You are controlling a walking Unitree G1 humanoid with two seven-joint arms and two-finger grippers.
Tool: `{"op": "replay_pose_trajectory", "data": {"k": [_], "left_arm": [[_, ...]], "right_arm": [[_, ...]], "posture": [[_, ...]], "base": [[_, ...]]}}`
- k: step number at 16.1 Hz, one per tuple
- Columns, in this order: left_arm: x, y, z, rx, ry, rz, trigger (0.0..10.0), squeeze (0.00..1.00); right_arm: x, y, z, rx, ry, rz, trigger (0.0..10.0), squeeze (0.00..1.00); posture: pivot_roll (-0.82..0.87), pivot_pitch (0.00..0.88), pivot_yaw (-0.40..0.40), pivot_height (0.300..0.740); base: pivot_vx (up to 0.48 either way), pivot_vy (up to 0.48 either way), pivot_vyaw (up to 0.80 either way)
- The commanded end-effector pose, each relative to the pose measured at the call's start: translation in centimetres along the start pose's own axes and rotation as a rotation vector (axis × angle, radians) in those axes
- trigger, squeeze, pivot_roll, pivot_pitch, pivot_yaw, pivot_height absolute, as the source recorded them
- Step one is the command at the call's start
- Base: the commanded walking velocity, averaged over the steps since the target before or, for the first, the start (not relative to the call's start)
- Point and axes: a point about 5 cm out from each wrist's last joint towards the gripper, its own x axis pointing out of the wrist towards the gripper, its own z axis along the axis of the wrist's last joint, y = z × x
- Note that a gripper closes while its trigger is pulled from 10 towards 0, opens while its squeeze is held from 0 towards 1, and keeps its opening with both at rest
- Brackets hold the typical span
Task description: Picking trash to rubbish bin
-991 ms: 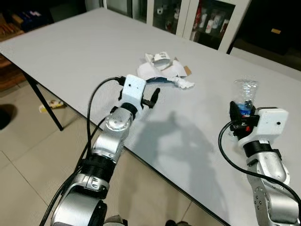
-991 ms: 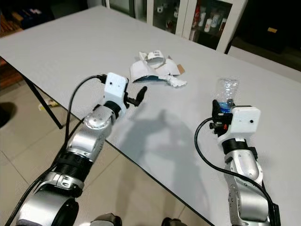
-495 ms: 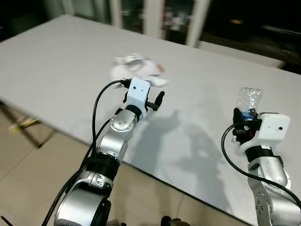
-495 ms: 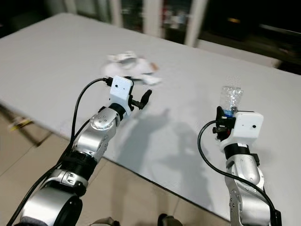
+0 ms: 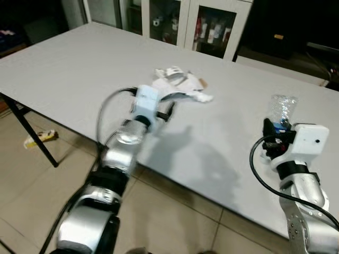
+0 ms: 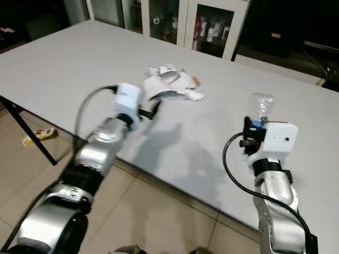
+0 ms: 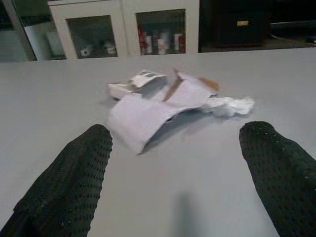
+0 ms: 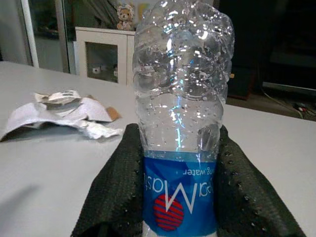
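A large grey table (image 5: 69, 69) is seen spanning the scene, with glass-door cabinets (image 5: 180, 21) behind its far edge. On the table, toward the far middle, a pile of crumpled paper trash (image 5: 177, 84) is spread, its long axis running left to right, with a small balled scrap (image 7: 228, 105) at its right end. The left gripper (image 7: 177, 163) is held just short of the pile on its near side, fingers (image 7: 74, 177) spread wide apart and nothing between them; the pile lies straight ahead of it, so the left arm is judged the nearer one for the next grab. No obstacle is seen between gripper and paper. The right gripper (image 8: 173, 197) is kept well to the right, near the table's near edge, clamped on a crushed plastic water bottle (image 8: 180, 103) held upside down, blue label at the fingers. On the tiled floor (image 5: 175, 222) to the left, under the table, a small yellowish scrap (image 5: 39, 138) is lying beside a black table leg (image 5: 32, 132). No rubbish bin can be made out.
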Motion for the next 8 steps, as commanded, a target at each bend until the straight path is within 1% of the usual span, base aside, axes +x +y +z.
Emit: {"op": "replay_pose_trajectory", "data": {"k": [1, 4, 6, 8], "left_arm": [[0.41, -1.14, 0.31, 0.002, -0.007, -0.037, 10.0, 0.00], [0.34, -1.47, 0.35, 0.008, -0.026, -0.069, 10.0, 0.00], [0.29, -1.73, 0.17, -0.002, -0.017, -0.095, 10.0, 0.00], [0.32, -1.74, 0.17, -0.007, -0.021, -0.089, 10.0, 0.00]], "right_arm": [[-0.14, -0.38, 0.11, -0.007, 0.005, -0.017, 10.0, 0.00], [0.02, -0.50, 0.15, -0.014, 0.005, -0.026, 10.0, 0.00], [0.06, -0.58, 0.14, -0.018, 0.006, -0.031, 10.0, 0.00], [0.11, -0.61, 0.18, -0.024, 0.005, -0.032, 10.0, 0.00]], "posture": [[0.12, 0.055, -0.029, 0.740], [0.12, 0.059, -0.030, 0.740], [0.12, 0.061, -0.033, 0.740], [0.12, 0.061, -0.033, 0.740]], "base": [[0.000, 0.337, 0.00], [0.000, 0.000, 0.00], [0.000, 0.000, 0.00], [0.000, 0.000, 0.00]]}}
